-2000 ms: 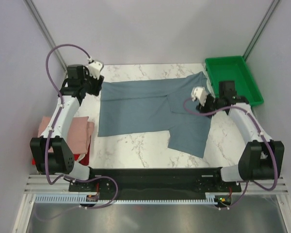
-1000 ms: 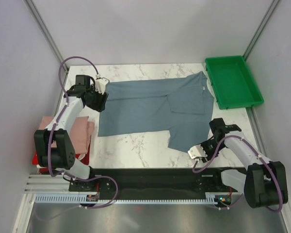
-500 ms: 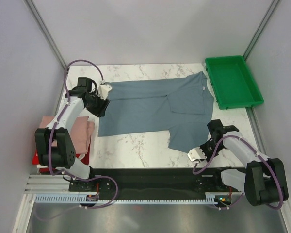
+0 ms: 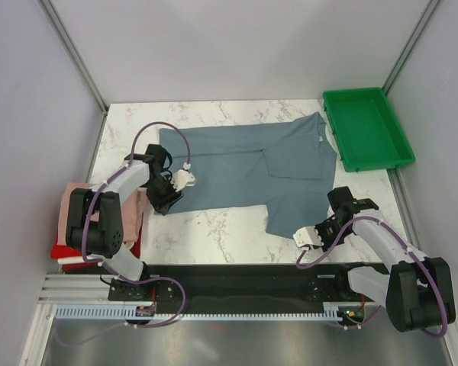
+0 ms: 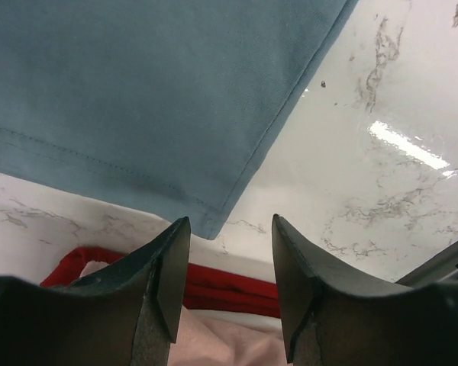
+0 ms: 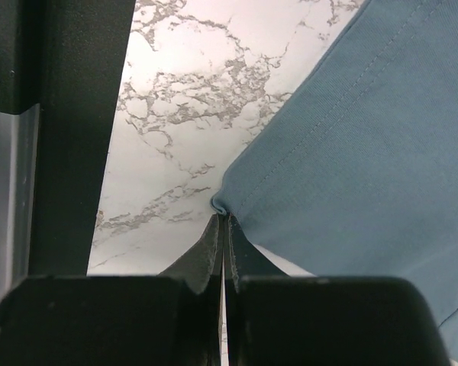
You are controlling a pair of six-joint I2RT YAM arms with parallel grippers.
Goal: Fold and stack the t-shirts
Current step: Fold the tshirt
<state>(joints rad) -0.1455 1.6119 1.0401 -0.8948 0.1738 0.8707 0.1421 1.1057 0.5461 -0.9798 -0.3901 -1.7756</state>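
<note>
Your right gripper (image 6: 223, 223) clamps one near shirt (image 4: 229, 164) corner while your left gripper (image 5: 229, 229), jaws apart, hovers over the other, likely for folding.

I count one blue-grey t-shirt (image 4: 237, 164), one pink tee (image 4: 134, 216) and one red tee (image 4: 61, 250) beside my left gripper (image 5: 229, 229), one green tray (image 4: 366, 130) beyond my right gripper (image 6: 223, 221).

Left wrist view: the blue-grey shirt (image 5: 137, 99) runs off the top and left edges. The red shirt (image 5: 217, 293) and pink shirt (image 5: 225, 335) peek out low, mostly covered by the fingers (image 5: 137, 305). Right wrist view: the shirt's corner vanishes at the closed fingertips (image 6: 202, 259), and how much cloth is caught can't be told.
</note>
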